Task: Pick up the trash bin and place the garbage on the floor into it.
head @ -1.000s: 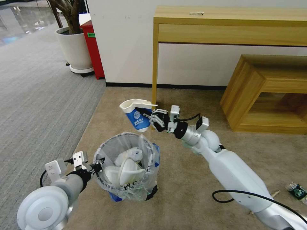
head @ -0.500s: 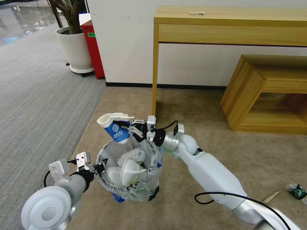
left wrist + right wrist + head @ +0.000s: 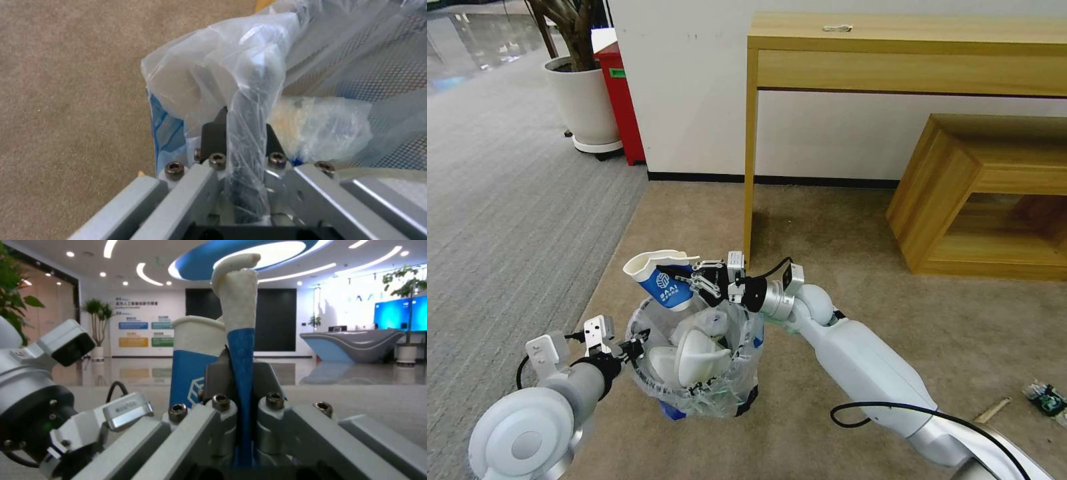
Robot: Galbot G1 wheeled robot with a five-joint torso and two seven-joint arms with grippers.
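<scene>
Since a second ago my right tool [image 3: 688, 281] has carried the blue-white paper cup [image 3: 662, 280] down and leftward, so it now hangs tilted just above the trash bin [image 3: 694, 353], clamped flat by its wall. My left tool [image 3: 635, 348] is closed on the bin's rim and liner, holding it above the beige floor [image 3: 827, 220], white slippers [image 3: 690, 357] inside.

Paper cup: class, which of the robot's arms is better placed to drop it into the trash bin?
Right. The right tool is shut on the paper cup, just above the trash bin opening. The left tool is shut on the bin's rim, holding it.
</scene>
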